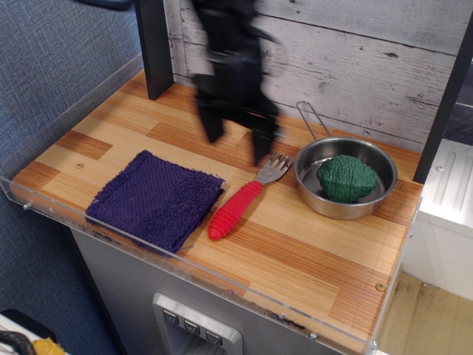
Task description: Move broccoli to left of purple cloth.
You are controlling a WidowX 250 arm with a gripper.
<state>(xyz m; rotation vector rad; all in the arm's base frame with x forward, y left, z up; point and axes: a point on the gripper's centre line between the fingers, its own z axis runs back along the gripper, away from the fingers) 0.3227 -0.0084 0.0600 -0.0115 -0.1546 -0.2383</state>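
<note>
green broccoli (346,178) sits in the pan (314,198), right of the blurred claw (236,139); fingers apart

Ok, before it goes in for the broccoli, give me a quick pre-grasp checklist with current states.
1. Broccoli is in the steel pan, top uncovered: ok.
2. Gripper is empty, with its fingers apart: ok, though motion blur smears the detail.
3. Gripper lined up over the broccoli: not ok; it hangs beyond the fork's tines, short of the pan.
4. Fork lies between the purple cloth and the pan, apart from both: ok.
5. Bare wood left of the cloth for the drop: ok, and it is a broad patch beside the acrylic guard.
6. Gripper height above the counter: cannot tell.
</note>
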